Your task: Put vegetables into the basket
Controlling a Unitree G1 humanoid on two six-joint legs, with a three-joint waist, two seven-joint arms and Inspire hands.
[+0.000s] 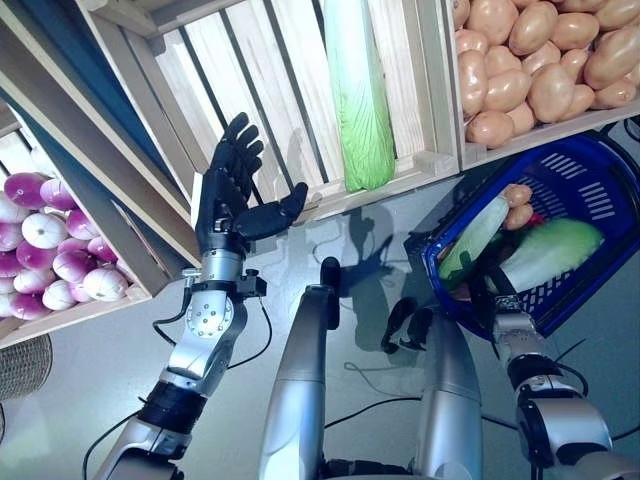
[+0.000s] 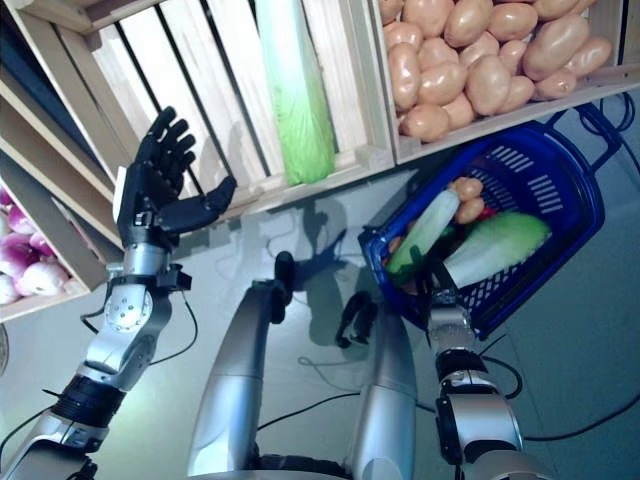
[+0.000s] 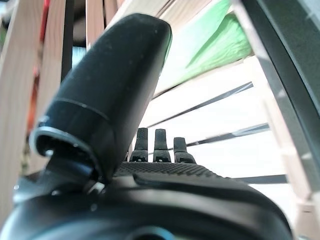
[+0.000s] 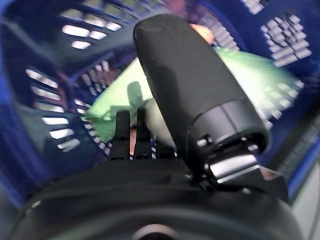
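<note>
My left hand [image 1: 228, 195] is raised with its fingers spread open and holds nothing; it hovers before the slatted wooden crate [image 1: 250, 70]. A long pale-green cabbage [image 1: 357, 100] lies in that crate, to the hand's right and apart from it. The blue plastic basket [image 1: 575, 170] stands on the floor at the right. In it lie two cabbages [image 1: 555, 245] [image 1: 478, 235] and a few potatoes [image 1: 517, 195]. My right hand [image 1: 495, 295] reaches over the basket's near rim; in the right wrist view its thumb [image 4: 195, 90] and fingers are opening around a cabbage's white end, just letting it go.
A crate of potatoes [image 1: 540, 60] sits at the upper right, above the basket. At the far left a crate holds purple-and-white onions [image 1: 50, 250]. A wicker object [image 1: 22, 365] shows at the lower left edge.
</note>
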